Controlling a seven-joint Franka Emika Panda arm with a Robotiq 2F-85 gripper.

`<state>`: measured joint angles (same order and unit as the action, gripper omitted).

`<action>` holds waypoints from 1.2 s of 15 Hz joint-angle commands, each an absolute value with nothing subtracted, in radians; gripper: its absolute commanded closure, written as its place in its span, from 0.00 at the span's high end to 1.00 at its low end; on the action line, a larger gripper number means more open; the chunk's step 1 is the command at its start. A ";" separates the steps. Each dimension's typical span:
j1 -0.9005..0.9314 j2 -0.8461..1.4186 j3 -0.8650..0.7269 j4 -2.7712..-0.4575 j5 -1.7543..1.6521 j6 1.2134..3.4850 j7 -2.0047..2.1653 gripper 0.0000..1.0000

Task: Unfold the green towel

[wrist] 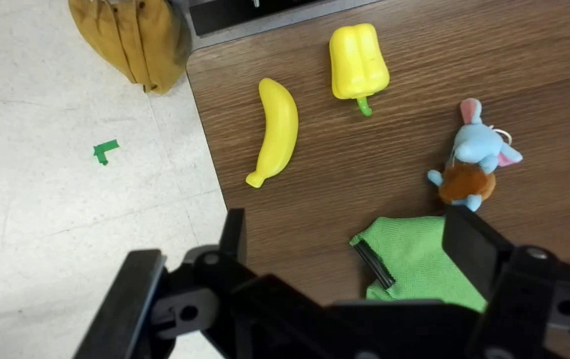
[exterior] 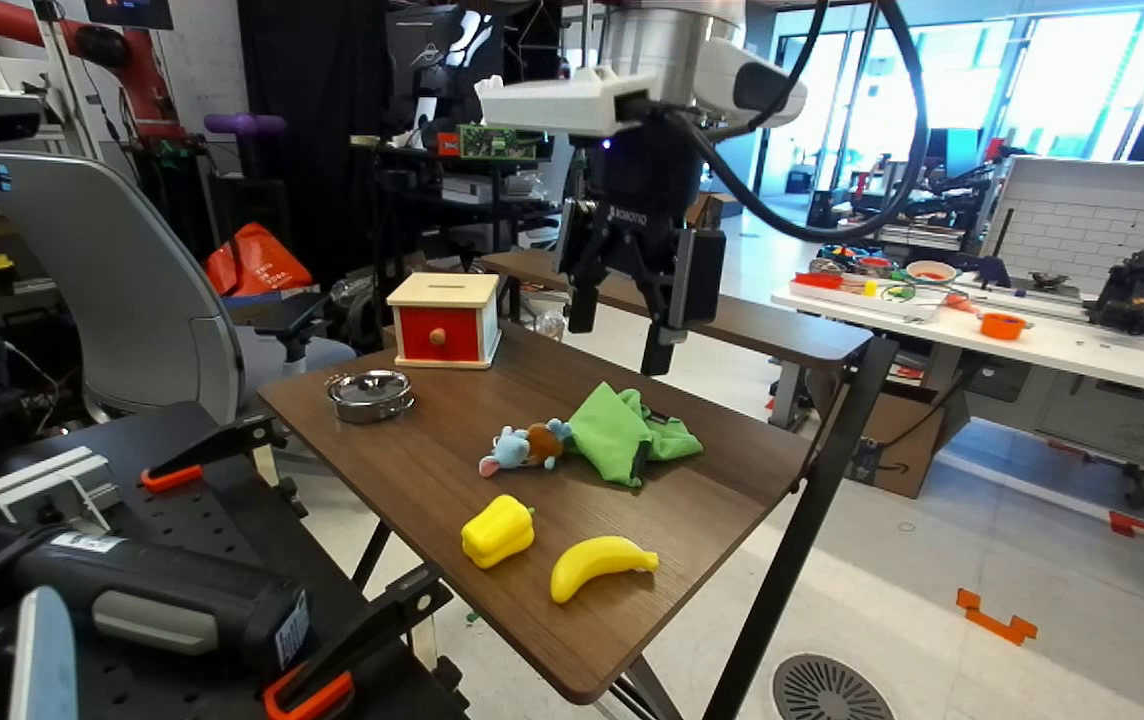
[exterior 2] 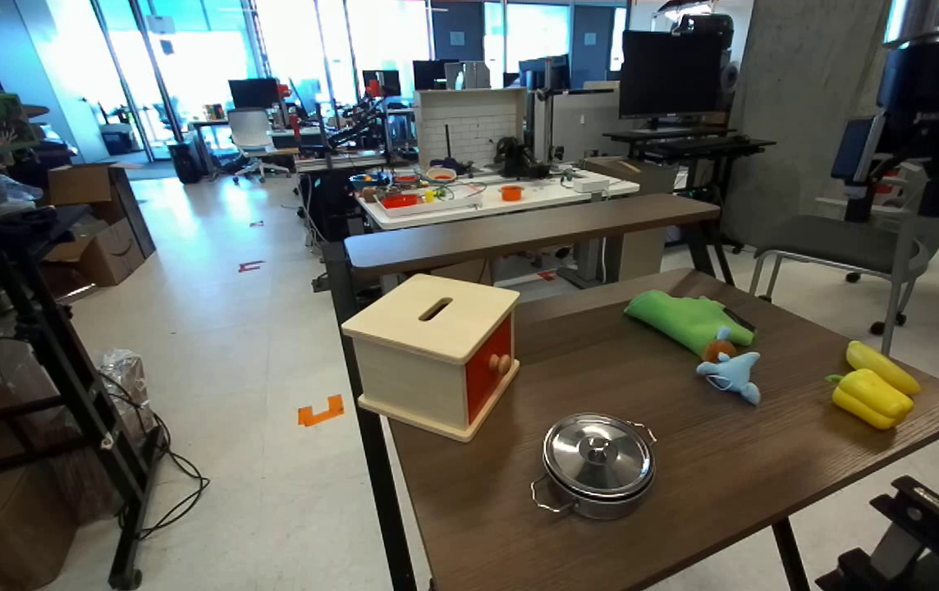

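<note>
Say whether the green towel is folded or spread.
Folded: in an exterior view the green towel lies bunched on the wood-grain tabletop, one flap overlapping another. The fingers hide part of it in the wrist view.

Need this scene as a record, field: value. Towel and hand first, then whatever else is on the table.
target: green towel
target state: bunched on the table, not yet spread out; dark strip along one edge
grasp: hand open, nothing held, raised apart from the towel
nearest to target: blue-and-brown plush toy; whether they touch, cannot tell
produce: yellow banana and yellow pepper, near each other, not touching
cookware: metal pot, lid on
box: red-fronted wooden box, slotted top
</note>
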<state>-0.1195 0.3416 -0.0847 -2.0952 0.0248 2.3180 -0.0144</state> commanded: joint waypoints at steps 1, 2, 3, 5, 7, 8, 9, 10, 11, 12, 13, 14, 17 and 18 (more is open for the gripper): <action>-0.139 0.448 -0.074 -2.009 0.077 2.339 -0.037 1.00; -0.132 0.478 -0.078 -1.989 0.064 2.340 -0.020 1.00; -0.124 0.505 -0.084 -1.970 0.048 2.343 -0.002 1.00; -0.115 0.565 -0.091 -1.926 0.033 2.349 0.023 1.00; -0.100 0.633 -0.097 -1.870 0.016 2.356 0.051 1.00; -0.090 0.666 -0.100 -1.845 0.005 2.360 0.064 1.00; -0.078 0.693 -0.105 -1.825 -0.010 2.370 0.081 1.00; -0.059 0.721 -0.116 -1.806 -0.037 2.393 0.101 1.00; -0.046 0.743 -0.123 -1.789 -0.057 2.403 0.113 1.00; -0.031 0.769 -0.132 -1.770 -0.083 2.416 0.127 1.00; -0.015 0.792 -0.141 -1.753 -0.105 2.422 0.140 1.00; -0.004 0.815 -0.146 -1.733 -0.122 2.423 0.150 1.00; 0.023 0.869 -0.157 -1.684 -0.156 2.419 0.162 1.00; 0.028 0.887 -0.156 -1.664 -0.162 2.415 0.160 1.00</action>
<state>0.0008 0.8283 -0.1346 -1.7354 -0.1307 2.4161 0.1460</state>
